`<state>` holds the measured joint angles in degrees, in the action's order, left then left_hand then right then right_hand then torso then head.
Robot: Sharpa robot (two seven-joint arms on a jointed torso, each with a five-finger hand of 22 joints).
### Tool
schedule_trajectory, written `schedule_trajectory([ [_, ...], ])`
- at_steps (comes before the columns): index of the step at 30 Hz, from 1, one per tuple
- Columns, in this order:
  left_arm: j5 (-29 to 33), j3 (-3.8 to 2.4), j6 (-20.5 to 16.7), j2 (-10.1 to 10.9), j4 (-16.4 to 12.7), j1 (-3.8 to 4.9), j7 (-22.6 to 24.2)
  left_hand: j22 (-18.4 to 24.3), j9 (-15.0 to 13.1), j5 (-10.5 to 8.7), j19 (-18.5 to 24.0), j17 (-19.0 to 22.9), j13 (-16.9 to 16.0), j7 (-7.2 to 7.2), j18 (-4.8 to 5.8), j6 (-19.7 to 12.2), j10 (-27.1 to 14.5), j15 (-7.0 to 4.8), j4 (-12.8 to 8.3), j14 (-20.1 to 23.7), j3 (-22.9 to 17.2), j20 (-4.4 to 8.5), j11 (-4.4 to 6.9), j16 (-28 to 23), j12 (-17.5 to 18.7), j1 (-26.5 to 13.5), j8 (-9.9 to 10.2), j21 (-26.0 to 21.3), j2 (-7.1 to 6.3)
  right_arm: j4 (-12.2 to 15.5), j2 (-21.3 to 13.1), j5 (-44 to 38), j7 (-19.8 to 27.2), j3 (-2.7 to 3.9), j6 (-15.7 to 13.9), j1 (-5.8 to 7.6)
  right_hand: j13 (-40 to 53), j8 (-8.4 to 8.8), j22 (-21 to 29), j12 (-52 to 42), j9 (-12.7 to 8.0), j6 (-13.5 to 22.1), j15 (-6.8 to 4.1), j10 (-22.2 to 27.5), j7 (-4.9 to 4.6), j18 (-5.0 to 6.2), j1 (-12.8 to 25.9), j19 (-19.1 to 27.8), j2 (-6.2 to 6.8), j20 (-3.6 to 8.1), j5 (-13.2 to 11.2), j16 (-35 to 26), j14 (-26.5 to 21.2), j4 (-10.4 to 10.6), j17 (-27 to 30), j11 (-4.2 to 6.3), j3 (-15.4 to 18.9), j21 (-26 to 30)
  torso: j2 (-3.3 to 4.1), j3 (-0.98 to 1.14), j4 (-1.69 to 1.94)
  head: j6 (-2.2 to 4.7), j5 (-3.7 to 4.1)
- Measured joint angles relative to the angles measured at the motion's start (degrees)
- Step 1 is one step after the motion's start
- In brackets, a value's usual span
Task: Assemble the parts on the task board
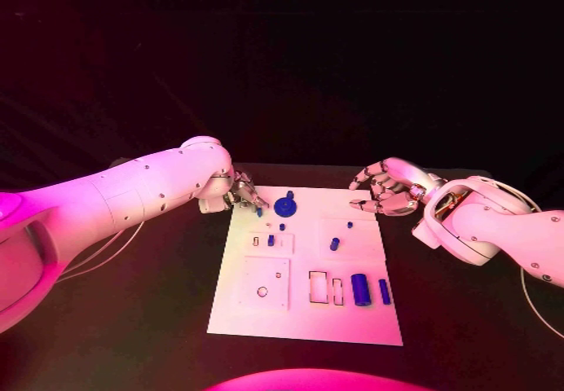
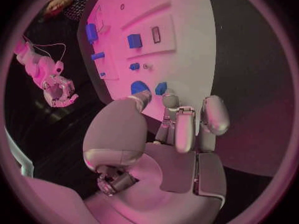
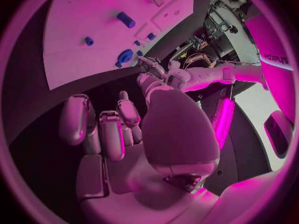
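Reaching: left robot hand (image 1: 241, 194) is at the task board (image 1: 308, 322) far left corner, fingertips at a small blue part (image 1: 258, 212) – whether it pinches the part or just touches it is hard to make out
Left wrist view: fingers (image 2: 185, 129) curl toward the board edge, just short of the blue round part (image 2: 138, 87)
Right robot hand (image 1: 388, 189): off the board's far right corner above the tabletop (image 1: 141, 326), fingers curled in, nothing seen inside
Nearer parts: blue cylinder (image 1: 361, 290) and blue bar (image 1: 385, 291) – well apart from both robot hands
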<state>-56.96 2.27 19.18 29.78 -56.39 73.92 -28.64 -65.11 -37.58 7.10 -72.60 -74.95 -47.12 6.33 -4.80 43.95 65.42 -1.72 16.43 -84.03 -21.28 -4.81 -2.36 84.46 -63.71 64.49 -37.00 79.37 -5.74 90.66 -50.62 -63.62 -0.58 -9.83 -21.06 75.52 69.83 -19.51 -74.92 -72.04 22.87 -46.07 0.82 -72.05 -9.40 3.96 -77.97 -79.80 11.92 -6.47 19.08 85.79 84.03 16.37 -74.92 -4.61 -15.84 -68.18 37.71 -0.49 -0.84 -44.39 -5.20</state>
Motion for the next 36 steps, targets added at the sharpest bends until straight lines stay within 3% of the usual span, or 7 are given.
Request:
schedule_trajectory([
  [9, 0.3, 0.10, 0.1, -0.2, 0.5, -0.01, 0.2, -0.2, 0.1, 0.00, 0.0, 0.0, 0.0, 0.01, 0.00, 0.4, 0.2, 0.00, -0.2, 0.0, -0.2, 0.00, 0.22, 0.3, -0.2, 1.0, 0.0, 0.0, 0.40, 0.0, 0.0, 0.0, 0.0, 0.00, 0.0, 0.00, 0.0, 0.00, 0.0, 0.0, 0.0, 0.0, 0.00, 0.0, 0.00, 0.00, 0.0, 0.0, 0.00, 0.00, 0.0, 0.0, 0.0, 0.0, 0.0, 0.00, 0.0, 0.0, -0.02, 0.00, 0.01, -0.10, 0.02],
  [15, 0.5, 0.12, 0.1, -0.3, 0.8, -0.01, 0.3, -0.4, 0.3, 0.00, 0.0, 0.0, -0.1, -0.09, 0.01, 0.9, 0.4, 0.00, -0.4, 0.0, -1.4, 0.00, 0.43, 0.3, -0.4, 3.0, 0.0, 0.0, 1.63, 0.0, 0.0, 0.0, 0.0, 0.00, 0.0, 0.00, 0.0, 0.00, 0.0, 0.0, 0.0, 0.0, 0.00, 0.0, 0.00, 0.00, 0.0, 0.0, 0.00, 0.00, 0.0, 0.0, 0.0, 0.0, 0.0, 0.00, 0.0, 0.0, -0.03, 0.00, 0.00, -0.10, -0.01],
  [20, 0.7, 0.13, 0.1, -0.4, 0.9, -0.01, 0.3, -0.8, 0.3, -0.01, -0.4, 0.0, -0.2, -0.60, 0.01, 1.5, 0.7, 0.00, -2.4, 0.0, -4.5, 0.41, 0.73, 0.3, -0.4, 6.8, 0.0, 0.3, 2.62, 0.0, 0.0, 0.0, 0.0, 0.00, 0.0, 0.00, 0.0, 0.00, 0.0, 0.0, 0.0, 0.0, 0.00, 0.0, 0.00, 0.00, 0.0, 0.0, 0.00, 0.00, 0.0, 0.0, 0.0, 0.0, 0.0, 0.00, 0.0, 0.0, -0.04, 0.02, 0.01, -0.14, -0.01],
  [36, 1.2, 0.13, 0.9, -0.4, 1.1, 0.02, 0.4, -1.5, -0.3, -0.33, -0.8, 0.0, -0.1, -1.09, 0.01, 1.9, 1.5, -0.43, -4.7, 0.0, -10.5, 0.83, 1.44, 0.5, -0.6, 9.3, -0.9, 0.5, 1.74, 0.0, 0.0, 0.0, 0.0, 0.00, 0.0, 0.00, 0.0, 0.00, 0.0, 0.0, 0.0, 0.0, 0.00, 0.0, 0.00, 0.00, 0.0, 0.0, 0.00, 0.00, 0.2, 0.0, 0.0, 0.0, 0.0, 0.00, 0.0, 0.0, -0.06, 0.02, 0.02, -0.33, -0.08],
])
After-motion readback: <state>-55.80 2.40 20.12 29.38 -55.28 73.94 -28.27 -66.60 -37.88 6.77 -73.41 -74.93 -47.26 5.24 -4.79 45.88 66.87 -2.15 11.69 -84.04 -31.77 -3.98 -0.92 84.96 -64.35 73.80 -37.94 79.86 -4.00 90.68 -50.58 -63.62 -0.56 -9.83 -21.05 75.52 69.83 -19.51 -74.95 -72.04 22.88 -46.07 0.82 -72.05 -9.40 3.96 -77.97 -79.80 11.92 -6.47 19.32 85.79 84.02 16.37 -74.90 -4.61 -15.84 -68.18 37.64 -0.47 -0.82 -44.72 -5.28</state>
